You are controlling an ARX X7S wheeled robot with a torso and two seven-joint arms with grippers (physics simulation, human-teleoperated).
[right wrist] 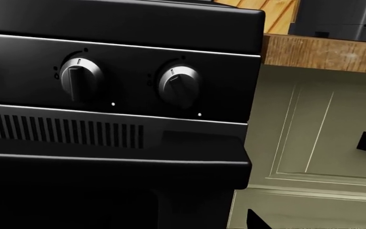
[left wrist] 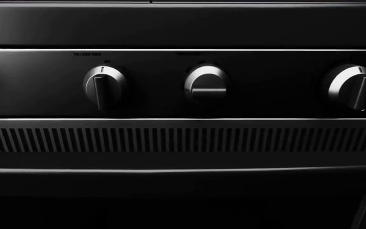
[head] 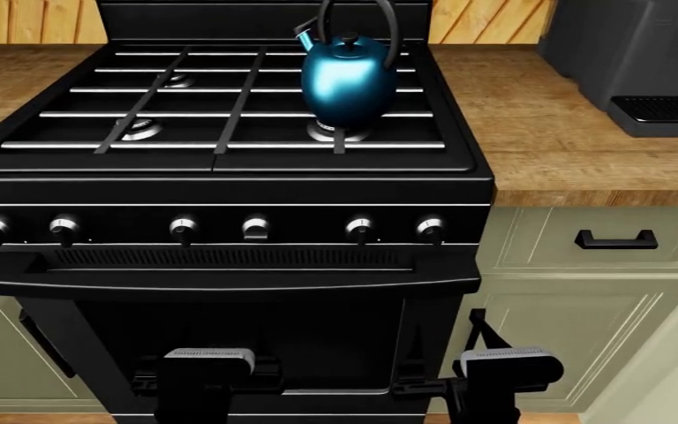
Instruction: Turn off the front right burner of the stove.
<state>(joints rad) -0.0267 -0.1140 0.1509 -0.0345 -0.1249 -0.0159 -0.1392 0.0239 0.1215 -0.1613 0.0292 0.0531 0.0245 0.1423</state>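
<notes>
You're facing the stove [head: 222, 190], sitting between wooden countertops [head: 551, 132] above pale green cabinets [head: 586, 291]. The front right burner [head: 342, 133] is lying beneath the blue kettle [head: 349, 79]. The right gripper's jaws are showing, apart; the left's state is unclear.

Kettle [head: 349, 81] on stove [head: 222, 181] front right burner [head: 336, 133]; knobs [head: 254, 228] below.

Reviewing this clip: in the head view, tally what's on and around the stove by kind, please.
Control knobs: 6
Blue kettle: 1
Uncovered burner heads: 2
Dark countertop appliance: 1
Cabinet handles: 2
Total: 12
</notes>
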